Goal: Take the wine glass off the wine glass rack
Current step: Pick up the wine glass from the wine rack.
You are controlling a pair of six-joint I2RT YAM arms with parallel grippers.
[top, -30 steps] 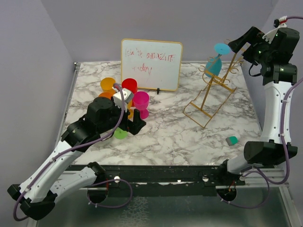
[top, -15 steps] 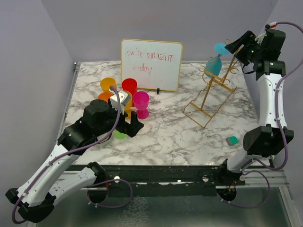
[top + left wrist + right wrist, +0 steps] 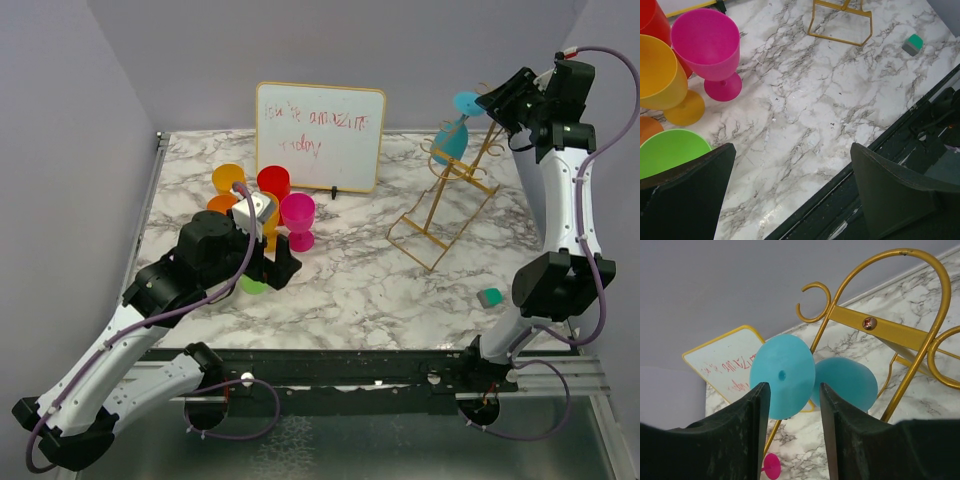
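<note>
1 right gripper (image 3: 497,98) high, facing wine glass (image 3: 453,132)

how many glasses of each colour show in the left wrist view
red glass: 1
pink glass: 1
yellow glass: 1
orange glass, only an edge showing: 1
green glass: 1
total: 5

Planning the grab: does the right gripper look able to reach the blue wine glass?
Probably yes: the right gripper is closing and lined up on the wine glass foot, nothing between; the rack rails sit aside.
</note>
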